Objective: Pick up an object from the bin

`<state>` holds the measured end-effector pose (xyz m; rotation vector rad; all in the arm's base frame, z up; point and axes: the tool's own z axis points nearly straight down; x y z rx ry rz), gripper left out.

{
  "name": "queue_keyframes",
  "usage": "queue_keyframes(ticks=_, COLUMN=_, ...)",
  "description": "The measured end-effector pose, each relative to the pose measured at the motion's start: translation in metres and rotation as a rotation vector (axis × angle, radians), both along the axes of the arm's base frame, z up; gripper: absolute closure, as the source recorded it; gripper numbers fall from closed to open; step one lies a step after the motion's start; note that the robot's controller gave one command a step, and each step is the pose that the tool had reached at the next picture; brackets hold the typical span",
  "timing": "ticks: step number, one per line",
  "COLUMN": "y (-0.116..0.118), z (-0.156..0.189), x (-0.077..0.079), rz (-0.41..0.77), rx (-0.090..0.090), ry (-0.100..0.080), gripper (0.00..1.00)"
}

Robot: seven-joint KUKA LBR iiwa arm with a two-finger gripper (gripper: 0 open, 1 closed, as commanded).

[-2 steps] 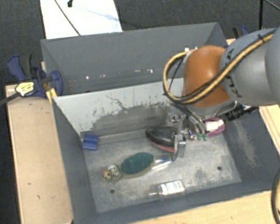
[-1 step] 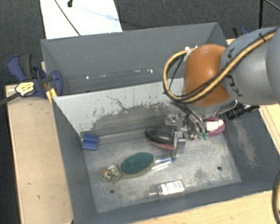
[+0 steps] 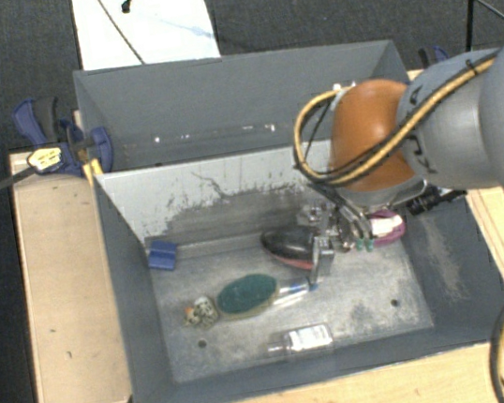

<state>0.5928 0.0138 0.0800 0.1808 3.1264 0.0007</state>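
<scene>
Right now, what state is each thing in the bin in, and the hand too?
hand: low in the bin, over the dark rounded thing.
dark rounded thing: lying by the back wall, partly covered.
green oval: lying flat mid-floor.
speckled lump: resting left of the green oval.
blue block: resting at the back left.
clear bottle: on its side by the front wall.
purple thing: partly hidden behind the hand.

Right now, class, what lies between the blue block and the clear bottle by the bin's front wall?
A dark green oval thing lies between them, as the camera view shows.
</scene>
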Motion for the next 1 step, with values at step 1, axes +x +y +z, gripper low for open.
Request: queue_keyframes(ticks=1, y=-0.0106, z=0.1372, x=-0.0090, rz=0.017, rx=0.000, ry=0.000, gripper=1.00)
